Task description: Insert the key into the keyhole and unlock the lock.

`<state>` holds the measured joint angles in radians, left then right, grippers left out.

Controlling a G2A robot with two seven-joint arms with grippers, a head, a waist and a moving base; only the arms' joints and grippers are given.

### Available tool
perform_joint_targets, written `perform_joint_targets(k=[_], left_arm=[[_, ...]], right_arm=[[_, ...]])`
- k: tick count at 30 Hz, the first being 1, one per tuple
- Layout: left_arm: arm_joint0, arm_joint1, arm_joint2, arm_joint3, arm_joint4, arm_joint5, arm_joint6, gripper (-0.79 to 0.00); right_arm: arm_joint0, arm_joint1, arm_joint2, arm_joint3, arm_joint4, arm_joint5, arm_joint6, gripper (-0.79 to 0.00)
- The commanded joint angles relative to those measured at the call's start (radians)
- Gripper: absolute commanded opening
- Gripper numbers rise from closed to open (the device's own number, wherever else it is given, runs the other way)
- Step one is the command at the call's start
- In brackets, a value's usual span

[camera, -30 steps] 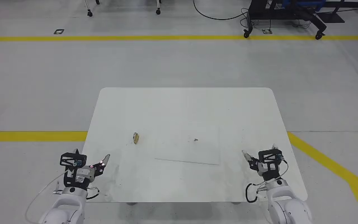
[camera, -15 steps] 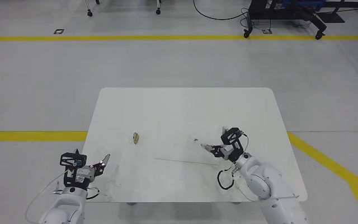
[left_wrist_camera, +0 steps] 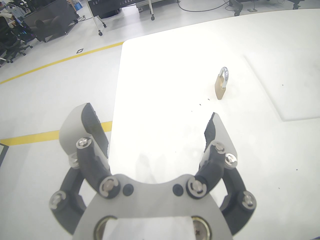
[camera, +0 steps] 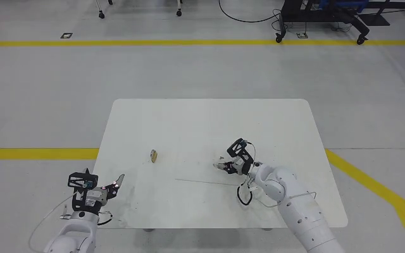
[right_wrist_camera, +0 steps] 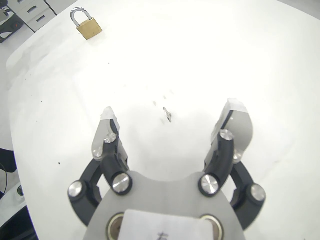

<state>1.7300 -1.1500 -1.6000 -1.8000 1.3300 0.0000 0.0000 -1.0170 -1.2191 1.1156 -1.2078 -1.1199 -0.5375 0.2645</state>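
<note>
brass padlock (right_wrist_camera: 86,27) stands shut; sm key (right_wrist_camera: 167,114) flat, well apart.

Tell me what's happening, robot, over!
Left pincer open, at table edge. Right pincer open, close to key. Lock off by itself. Nothing blocking.

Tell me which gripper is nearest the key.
The right gripper: open, it hovers over the middle of the table with the key just ahead of it. The left gripper sits by the table's near corner, beyond the lock.
</note>
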Motion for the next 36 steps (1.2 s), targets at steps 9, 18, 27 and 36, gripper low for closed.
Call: perform_joint_targets(k=[9, 18, 27, 36], left_arm=[[0.0, 0.0, 0.0, 0.0, 0.0, 0.0, 0.0, 0.0], [0.0, 0.0, 0.0, 0.0, 0.0, 0.0, 0.0, 0.0], [0.0, 0.0, 0.0, 0.0, 0.0, 0.0, 0.0, 0.0], [0.0, 0.0, 0.0, 0.0, 0.0, 0.0, 0.0, 0.0]], right_arm=[[0.014, -0.007, -0.041, 0.003, -0.047, 0.018, 0.022, -0.52], [0.016, -0.005, -0.043, -0.003, -0.079, 0.021, 0.009, -0.785], [-0.081, 0.025, 0.094, -0.128, -0.032, 0.015, -0.135, -0.785], [-0.197, 0.016, 0.206, -0.137, 0.682, 0.025, -0.077, -0.785]])
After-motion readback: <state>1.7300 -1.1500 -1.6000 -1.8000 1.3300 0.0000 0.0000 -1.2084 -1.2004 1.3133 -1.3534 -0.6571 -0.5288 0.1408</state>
